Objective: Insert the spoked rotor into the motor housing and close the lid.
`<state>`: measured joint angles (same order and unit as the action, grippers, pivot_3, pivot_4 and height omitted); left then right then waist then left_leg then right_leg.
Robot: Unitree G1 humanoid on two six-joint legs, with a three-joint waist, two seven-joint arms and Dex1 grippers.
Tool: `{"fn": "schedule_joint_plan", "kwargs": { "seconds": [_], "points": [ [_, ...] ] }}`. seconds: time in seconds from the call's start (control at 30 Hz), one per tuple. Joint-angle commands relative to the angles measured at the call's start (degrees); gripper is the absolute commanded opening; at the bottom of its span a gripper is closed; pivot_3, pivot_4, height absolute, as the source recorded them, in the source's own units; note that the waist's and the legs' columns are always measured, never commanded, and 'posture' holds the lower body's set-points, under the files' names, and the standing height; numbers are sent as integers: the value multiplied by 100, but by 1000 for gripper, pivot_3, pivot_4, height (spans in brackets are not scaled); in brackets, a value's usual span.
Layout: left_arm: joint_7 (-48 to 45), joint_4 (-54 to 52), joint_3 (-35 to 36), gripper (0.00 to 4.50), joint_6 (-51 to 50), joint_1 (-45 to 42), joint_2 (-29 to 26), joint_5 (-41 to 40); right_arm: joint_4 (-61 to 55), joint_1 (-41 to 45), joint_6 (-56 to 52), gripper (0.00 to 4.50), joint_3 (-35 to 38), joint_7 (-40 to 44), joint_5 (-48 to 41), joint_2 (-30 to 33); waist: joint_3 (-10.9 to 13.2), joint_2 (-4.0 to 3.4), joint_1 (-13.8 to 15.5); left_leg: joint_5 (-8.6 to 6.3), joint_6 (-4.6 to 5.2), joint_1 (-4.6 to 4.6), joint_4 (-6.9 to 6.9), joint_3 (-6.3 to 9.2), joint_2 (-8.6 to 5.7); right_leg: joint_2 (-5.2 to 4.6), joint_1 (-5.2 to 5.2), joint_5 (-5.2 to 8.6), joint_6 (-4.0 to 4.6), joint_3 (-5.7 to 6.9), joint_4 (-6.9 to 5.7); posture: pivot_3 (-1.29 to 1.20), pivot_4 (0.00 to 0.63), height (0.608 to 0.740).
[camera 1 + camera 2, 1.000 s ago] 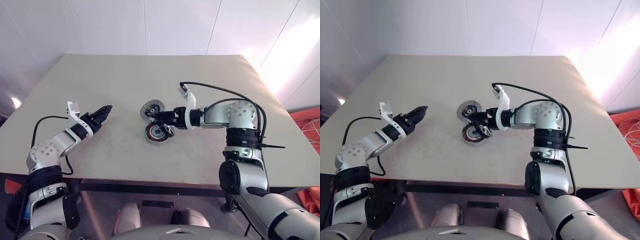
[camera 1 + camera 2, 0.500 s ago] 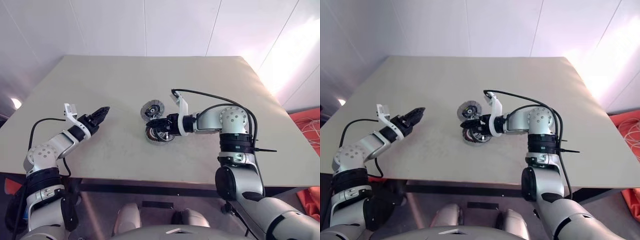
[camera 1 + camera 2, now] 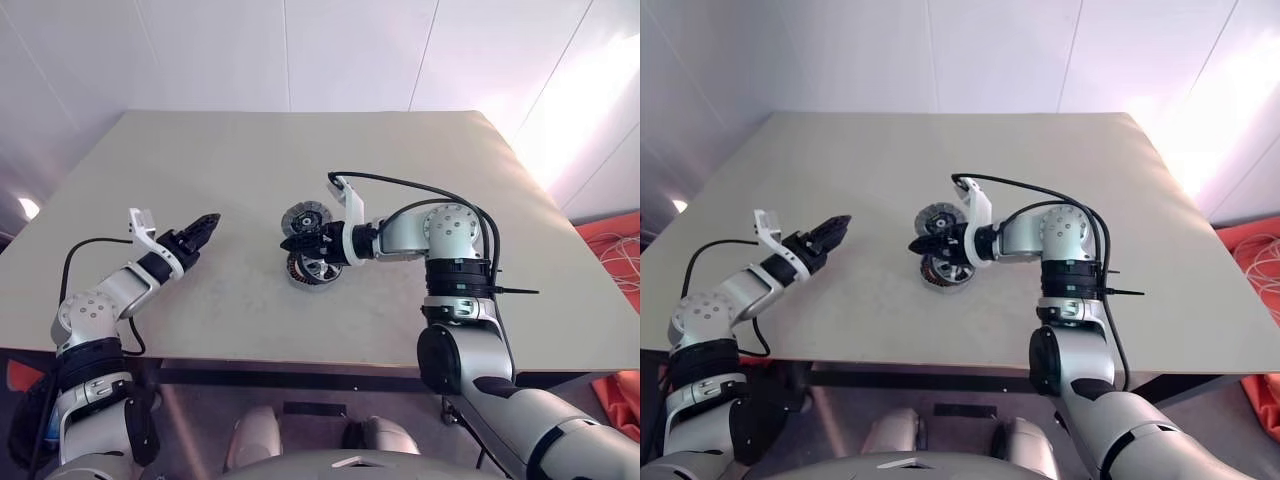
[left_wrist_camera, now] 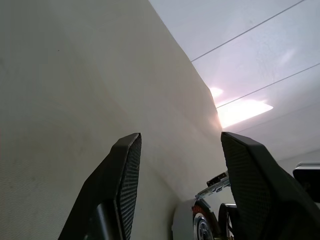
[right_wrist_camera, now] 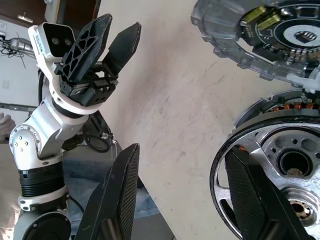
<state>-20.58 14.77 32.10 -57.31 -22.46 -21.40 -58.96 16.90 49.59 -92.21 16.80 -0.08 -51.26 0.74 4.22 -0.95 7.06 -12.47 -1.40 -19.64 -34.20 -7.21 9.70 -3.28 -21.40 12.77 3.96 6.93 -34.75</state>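
While I watch through the head camera, my right arm reaches across in front of the body toward the left, forearm roughly level and the wrist tipped slightly down, a black cable arching over it. The right gripper (image 3: 293, 243) hangs just above the parts near the middle of the table (image 3: 420, 160). Its fingers (image 5: 117, 200) stand apart with nothing between them; in the right wrist view one finger crosses in front of the spoked rotor (image 5: 280, 170) without closing on it.

The rotor lies flat on the table just below the gripper tips, its dark rim and silver hub facing up, with reddish copper windings showing at its left edge. Whether it already sits inside the motor housing (image 3: 312, 270) I cannot tell. The lid (image 3: 305, 217) lies open on the far side of it, just beside it at one edge, dark ringed face up.

My left arm rests well apart on the left side of the table, elbow bent, forearm angled forward and toward the right. The left gripper (image 3: 207, 223) points level toward the parts, its two fingers (image 4: 120, 185) spread and empty.
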Motion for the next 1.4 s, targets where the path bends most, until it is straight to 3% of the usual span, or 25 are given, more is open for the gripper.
{"fn": "schedule_joint_plan", "kwargs": {
  "seconds": [0.03,1.4],
  "points": [
    [23,-258,129,2687,97,-14,-16,-113,-37,293,-22,3037,59,233,86,-123,0,0,-3,0,0,0,0,0,0,0,-3,0,0,0,0,0,0,740],
    [340,-605,126,2687,138,260,126,-390,544,659,661,3037,-497,1370,1472,-553,0,1,-178,6,-11,5,4,0,7,8,7,6,14,-2,-4,0,0,740]
  ]
}}
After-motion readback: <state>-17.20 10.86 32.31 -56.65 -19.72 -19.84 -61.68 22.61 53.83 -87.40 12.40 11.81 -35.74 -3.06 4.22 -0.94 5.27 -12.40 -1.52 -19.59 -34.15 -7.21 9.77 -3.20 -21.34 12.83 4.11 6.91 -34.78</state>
